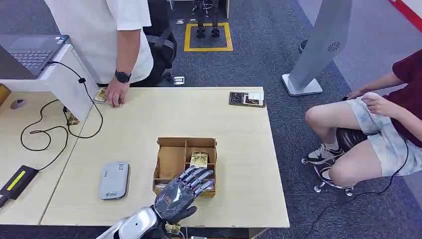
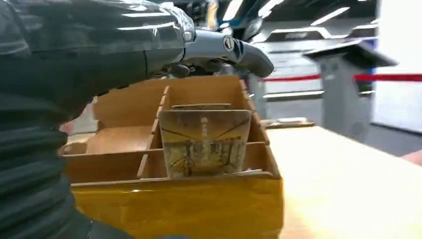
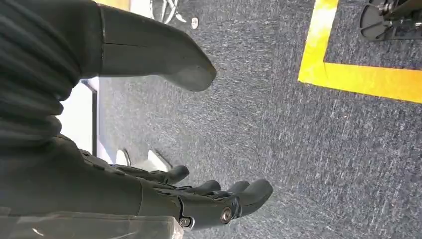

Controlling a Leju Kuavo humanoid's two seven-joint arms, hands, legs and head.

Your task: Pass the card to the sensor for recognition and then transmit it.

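Wooden table [image 1: 139,129] carried a box [image 1: 171,162]; the left hand [image 1: 181,191], spread (holding nothing), hovered at 6 o'clock. Step: reaching. Next: pinch the card [image 1: 199,159]. Right hand [image 3: 199,199] hung loosely spread.

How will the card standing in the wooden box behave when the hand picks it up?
The card stands upright and unbent, so it is probably stiff. It looks thin, likely light. Its face seems smooth, so it may slip between the fingers, and the box walls leave little room.
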